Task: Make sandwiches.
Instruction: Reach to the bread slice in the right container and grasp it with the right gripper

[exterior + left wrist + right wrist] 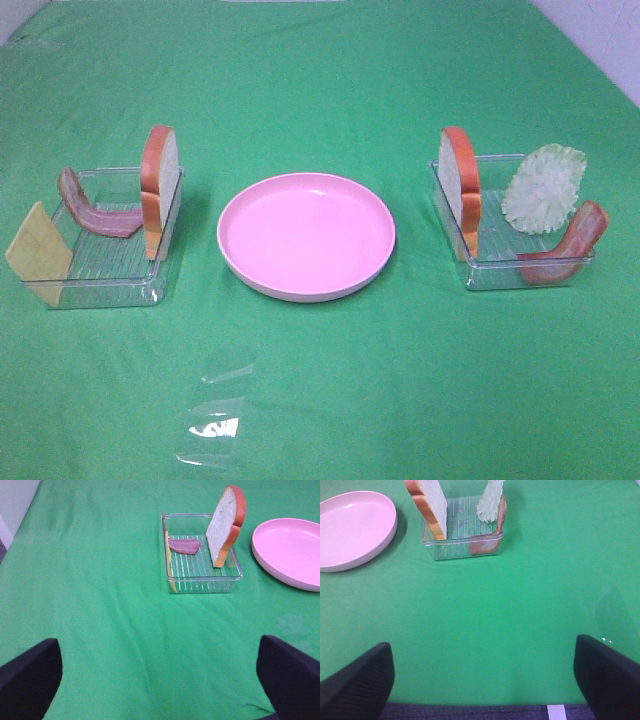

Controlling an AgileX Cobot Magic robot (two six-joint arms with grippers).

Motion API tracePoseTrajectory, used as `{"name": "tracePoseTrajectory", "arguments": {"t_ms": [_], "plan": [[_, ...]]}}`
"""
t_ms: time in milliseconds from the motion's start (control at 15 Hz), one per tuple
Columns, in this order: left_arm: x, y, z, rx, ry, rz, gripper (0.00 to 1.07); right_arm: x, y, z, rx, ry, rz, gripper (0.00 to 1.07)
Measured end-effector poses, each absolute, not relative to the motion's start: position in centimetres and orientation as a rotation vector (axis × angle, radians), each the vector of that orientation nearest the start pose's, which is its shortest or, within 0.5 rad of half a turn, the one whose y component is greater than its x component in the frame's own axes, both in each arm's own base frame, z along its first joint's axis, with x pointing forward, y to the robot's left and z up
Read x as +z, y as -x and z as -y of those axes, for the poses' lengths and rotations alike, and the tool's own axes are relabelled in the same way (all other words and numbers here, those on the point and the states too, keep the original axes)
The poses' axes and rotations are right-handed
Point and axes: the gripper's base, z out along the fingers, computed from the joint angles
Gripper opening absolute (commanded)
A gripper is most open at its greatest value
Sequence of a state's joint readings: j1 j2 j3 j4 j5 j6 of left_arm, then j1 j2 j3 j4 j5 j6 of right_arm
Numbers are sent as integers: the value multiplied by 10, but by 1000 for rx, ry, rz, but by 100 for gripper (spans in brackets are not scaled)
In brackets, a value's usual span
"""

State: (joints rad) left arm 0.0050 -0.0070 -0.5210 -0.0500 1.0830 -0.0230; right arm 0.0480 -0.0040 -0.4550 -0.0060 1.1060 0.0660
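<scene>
Left pincer (160, 680) and right pincer (480, 677) hang released, fingers spread wide and grasping nothing, above the green worktop (320, 380).
Beyond the left pincer, the left tray (100, 290) holds the left bread slice (160, 190) on edge at its plate-side wall, the left bacon strip (95, 215) curled inside, and the cheese square (38, 250) leaning at the outer wall. The pink plate (305, 235) sits between the trays. The right tray (490, 275) holds the right bread slice (462, 190) upright, the lettuce leaf (545, 188) propped at the back, and the right bacon strip (570, 245) draped over its outer corner. A clear film scrap (212, 425) lies apart on the cloth.
</scene>
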Motion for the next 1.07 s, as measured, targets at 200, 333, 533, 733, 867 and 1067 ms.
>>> {"name": "tracePoseTrajectory", "arguments": {"t_ms": [200,333,533,733,867,1067], "plan": [[281,9,4,-71,25,-2038,98,261,3,1,60,-19,-2131,93],[281,9,4,-71,25,-2038,98,261,3,1,60,-19,-2131,93],[281,9,4,-71,25,-2038,98,261,3,1,60,-19,-2131,93],[281,9,4,-71,25,-2038,98,269,0,0,62,-19,-2083,93],[281,9,4,-71,25,-2038,98,280,-15,0,63,-18,-2061,93],[281,9,4,-71,25,-2038,98,286,-46,-2,62,-17,-2081,93]]}}
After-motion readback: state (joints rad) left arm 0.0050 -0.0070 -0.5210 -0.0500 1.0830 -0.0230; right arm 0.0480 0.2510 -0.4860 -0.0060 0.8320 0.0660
